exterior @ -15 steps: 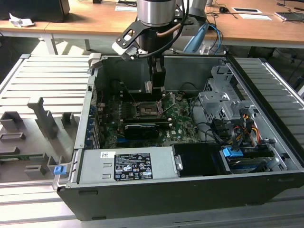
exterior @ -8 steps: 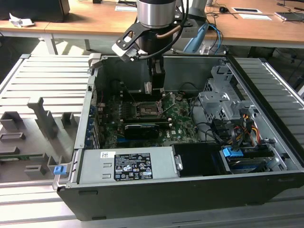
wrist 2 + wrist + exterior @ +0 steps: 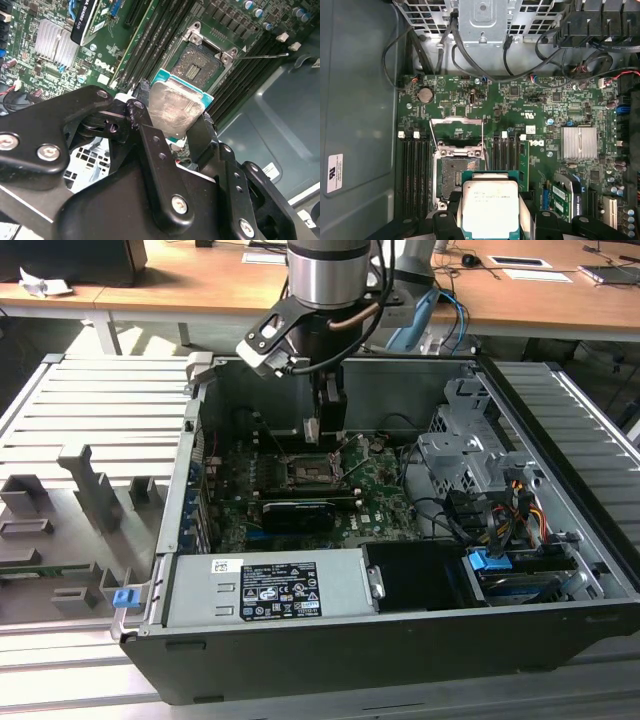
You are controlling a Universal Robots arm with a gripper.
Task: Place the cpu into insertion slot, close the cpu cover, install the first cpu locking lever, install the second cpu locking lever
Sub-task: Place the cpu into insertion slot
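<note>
My gripper (image 3: 491, 222) is shut on the cpu (image 3: 490, 207), a square chip with a silvery metal top and green edge, clamped between two black fingers (image 3: 443, 221). In the second wrist view the cpu (image 3: 175, 106) hangs above and slightly to one side of the insertion slot (image 3: 200, 62), apart from it. The insertion slot (image 3: 456, 170) lies open with its dark centre bare, and the cpu cover (image 3: 457, 128) stands flipped up at one side of it. In the exterior view my gripper (image 3: 322, 435) hovers just behind the insertion slot (image 3: 310, 472) on the green board.
The board sits deep inside an open computer case (image 3: 400, 630) with tall walls. A long black card (image 3: 297, 512) lies in front of the socket, memory slots (image 3: 412, 175) flank it, and a silver heatsink (image 3: 578, 142), drive cage (image 3: 460, 445) and cables (image 3: 500, 505) stand nearby.
</note>
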